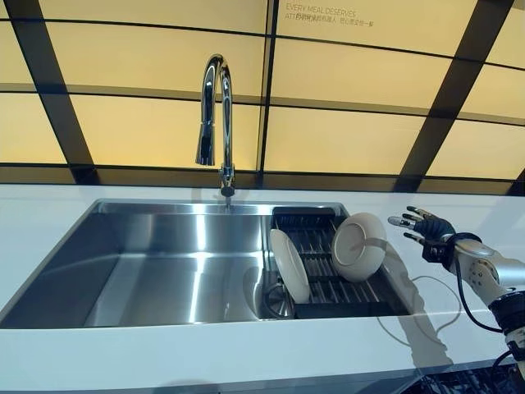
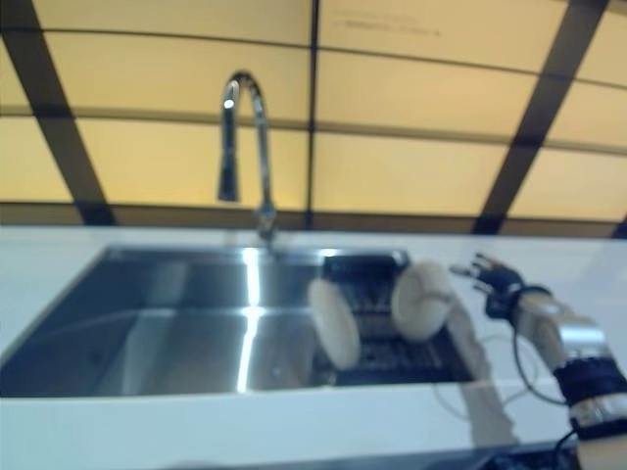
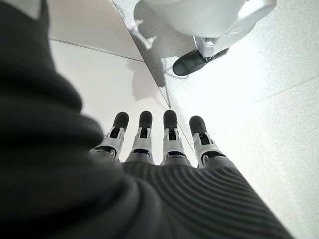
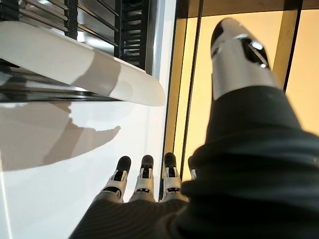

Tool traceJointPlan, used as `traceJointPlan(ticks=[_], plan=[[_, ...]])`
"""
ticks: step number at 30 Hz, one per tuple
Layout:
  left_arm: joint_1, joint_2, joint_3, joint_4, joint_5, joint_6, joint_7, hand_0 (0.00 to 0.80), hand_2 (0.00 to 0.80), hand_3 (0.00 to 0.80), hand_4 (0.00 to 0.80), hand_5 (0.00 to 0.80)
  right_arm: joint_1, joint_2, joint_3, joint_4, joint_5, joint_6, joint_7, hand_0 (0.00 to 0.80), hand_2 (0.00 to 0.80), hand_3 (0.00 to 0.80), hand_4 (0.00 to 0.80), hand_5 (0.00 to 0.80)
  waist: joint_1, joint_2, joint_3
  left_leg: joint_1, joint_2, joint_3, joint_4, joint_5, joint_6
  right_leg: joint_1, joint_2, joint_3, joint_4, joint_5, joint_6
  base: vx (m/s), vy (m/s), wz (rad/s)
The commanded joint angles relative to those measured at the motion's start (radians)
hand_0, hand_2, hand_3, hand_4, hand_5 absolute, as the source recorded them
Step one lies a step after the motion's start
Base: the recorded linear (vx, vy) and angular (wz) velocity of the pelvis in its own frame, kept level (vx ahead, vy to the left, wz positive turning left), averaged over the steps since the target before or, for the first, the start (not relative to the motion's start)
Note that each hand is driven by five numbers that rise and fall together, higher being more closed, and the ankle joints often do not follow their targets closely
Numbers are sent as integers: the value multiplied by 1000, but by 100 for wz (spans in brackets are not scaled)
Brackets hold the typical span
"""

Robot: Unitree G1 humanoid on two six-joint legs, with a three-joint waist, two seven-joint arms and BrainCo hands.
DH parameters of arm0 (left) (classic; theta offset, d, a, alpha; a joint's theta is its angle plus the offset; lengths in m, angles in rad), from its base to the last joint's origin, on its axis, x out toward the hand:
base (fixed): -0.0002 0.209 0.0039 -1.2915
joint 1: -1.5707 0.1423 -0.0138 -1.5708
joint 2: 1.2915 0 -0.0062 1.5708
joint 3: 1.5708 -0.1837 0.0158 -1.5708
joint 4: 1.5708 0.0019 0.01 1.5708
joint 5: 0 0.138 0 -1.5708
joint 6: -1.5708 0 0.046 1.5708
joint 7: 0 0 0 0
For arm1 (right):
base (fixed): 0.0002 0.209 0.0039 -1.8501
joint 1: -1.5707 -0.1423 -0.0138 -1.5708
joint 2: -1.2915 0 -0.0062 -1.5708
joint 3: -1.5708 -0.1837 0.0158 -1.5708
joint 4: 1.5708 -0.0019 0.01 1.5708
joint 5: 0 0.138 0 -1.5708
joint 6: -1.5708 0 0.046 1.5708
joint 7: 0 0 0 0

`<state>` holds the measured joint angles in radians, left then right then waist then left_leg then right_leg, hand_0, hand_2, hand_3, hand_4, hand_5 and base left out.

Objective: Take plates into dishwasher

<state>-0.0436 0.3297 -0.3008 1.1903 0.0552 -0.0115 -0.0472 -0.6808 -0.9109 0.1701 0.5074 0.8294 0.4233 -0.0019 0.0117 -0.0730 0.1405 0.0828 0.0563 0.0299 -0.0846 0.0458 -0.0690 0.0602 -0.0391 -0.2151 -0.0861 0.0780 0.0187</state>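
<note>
The rack [image 1: 328, 289] in the sink [image 1: 164, 271] was partly hidden behind two plates [image 1: 289, 264], its slats dark but possible to tell apart. The left hand [image 3: 149, 144] appeared only in its wrist view, thumb out of sight.

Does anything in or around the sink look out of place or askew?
Nothing is spilled or broken. Two white plates stand on edge in the black rack, leaning different ways. The right hand is open beside them.

two white plates [image 1: 289, 264], on edge, sink rack [image 1: 328, 287]
</note>
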Motion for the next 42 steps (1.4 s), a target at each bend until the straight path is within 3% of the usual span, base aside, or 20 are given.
traceJointPlan(ticks=[1, 27, 42], plan=[[-37, 32, -19, 27, 12, -19, 14, 0, 0, 0, 0, 0, -4, 38, -4, -75, 41, -16, 18, 0, 0, 0, 0, 0, -6, -43, -15, 5, -39, 97, -3, -57, 36, 21, -8, 50, 13, -42, 66, 0, 0, 0], [-33, 35, -12, 12, 17, -14, 14, 0, 0, 0, 0, 0, 57, 95, 17, -202, 21, 3, 9, 0, 0, 0, 0, 0, -9, -46, -8, 6, -44, 104, -3, -63, 45, 21, -7, 54, 10, -39, 73, -1, 2, -1], [-37, 39, -16, 16, 15, -14, 15, 0, 0, 0, 0, 0, 58, 112, 17, -190, 29, -22, -4, 0, 0, 0, 0, 0, 0, -45, -2, 3, -45, 95, -3, -62, 46, 22, -7, 49, 12, -40, 73, 0, 0, 0]])
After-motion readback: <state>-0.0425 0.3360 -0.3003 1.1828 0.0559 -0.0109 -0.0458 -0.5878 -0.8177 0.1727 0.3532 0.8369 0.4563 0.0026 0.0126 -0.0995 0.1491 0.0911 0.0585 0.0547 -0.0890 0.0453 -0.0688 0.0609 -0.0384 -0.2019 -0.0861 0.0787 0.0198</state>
